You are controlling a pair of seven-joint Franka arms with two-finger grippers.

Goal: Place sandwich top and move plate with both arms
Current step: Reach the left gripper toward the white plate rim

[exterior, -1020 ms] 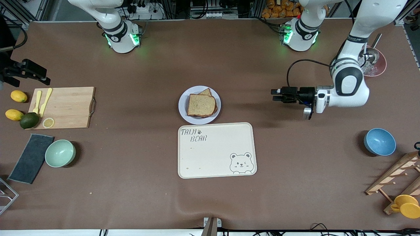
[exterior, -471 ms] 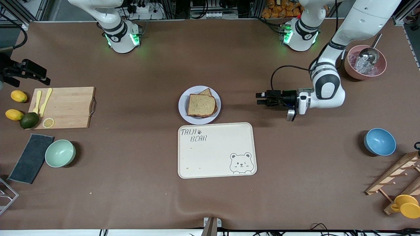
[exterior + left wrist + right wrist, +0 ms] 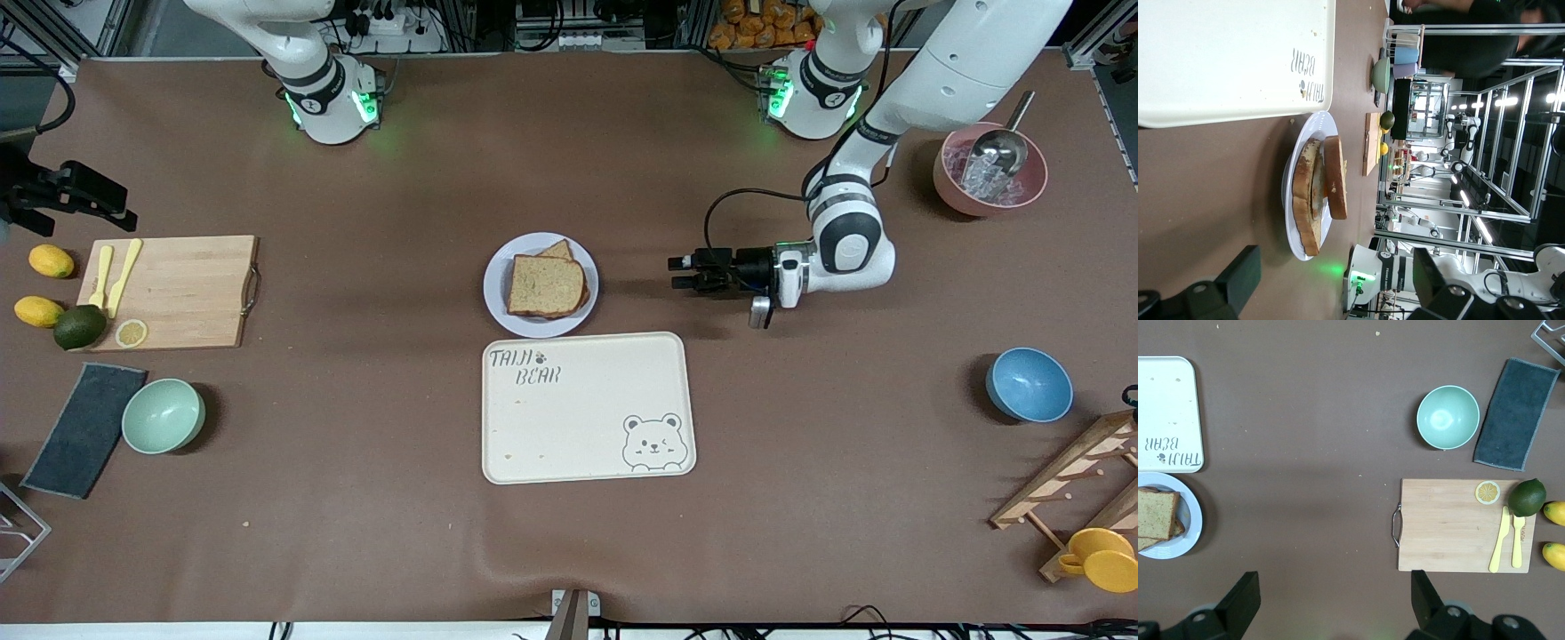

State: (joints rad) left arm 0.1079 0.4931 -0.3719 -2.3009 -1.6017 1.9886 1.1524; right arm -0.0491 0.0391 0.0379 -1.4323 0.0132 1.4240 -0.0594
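Sandwich top (image 3: 546, 284) is lying on the plate (image 3: 494, 289), frame centre. Left gripper (image 3: 680, 272) is hovering beside it, fingers apart; right gripper (image 3: 1331, 607) is waiting at frame's left edge, fingers apart. Bread is likely soft, light; plate stiff, slippery: gripping its rim from 2 sides.

The desk (image 3: 356, 533) is plain brown. The sandwich top (image 3: 546, 284) is speckled light brown, darker-crusted, on the pale lavender-white plate (image 3: 494, 286); the cream tray (image 3: 578, 427) bears a bear drawing.
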